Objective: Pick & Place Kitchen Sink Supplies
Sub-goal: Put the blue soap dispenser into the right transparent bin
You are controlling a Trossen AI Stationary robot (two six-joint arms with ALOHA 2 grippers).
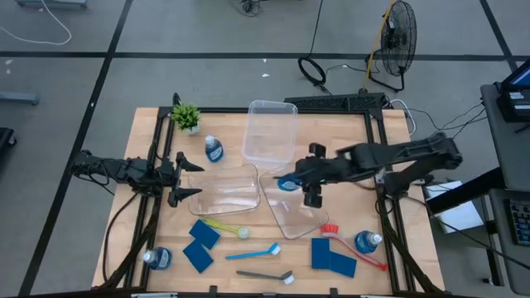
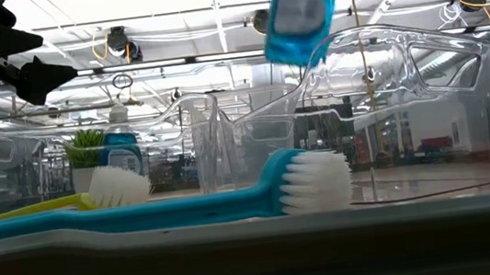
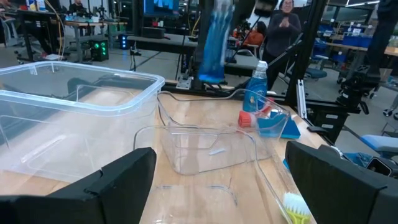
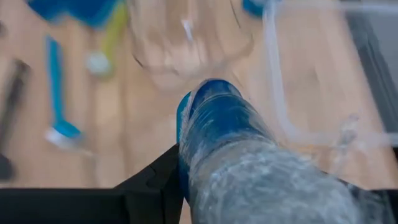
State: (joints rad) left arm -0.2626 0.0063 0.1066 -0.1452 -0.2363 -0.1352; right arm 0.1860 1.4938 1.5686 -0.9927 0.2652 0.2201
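Blue-liquid bottle grasped by right hand above clear bin, left hand released

No text, label, brand, number or sign can be read in any of my views. The blue-liquid bottle I hold aloft is blurred, and any printing on its face cannot be made out. The bottle standing further along the tabletop shows no legible label either. Screens glow in the room beyond, but nothing on them resolves into words or figures.
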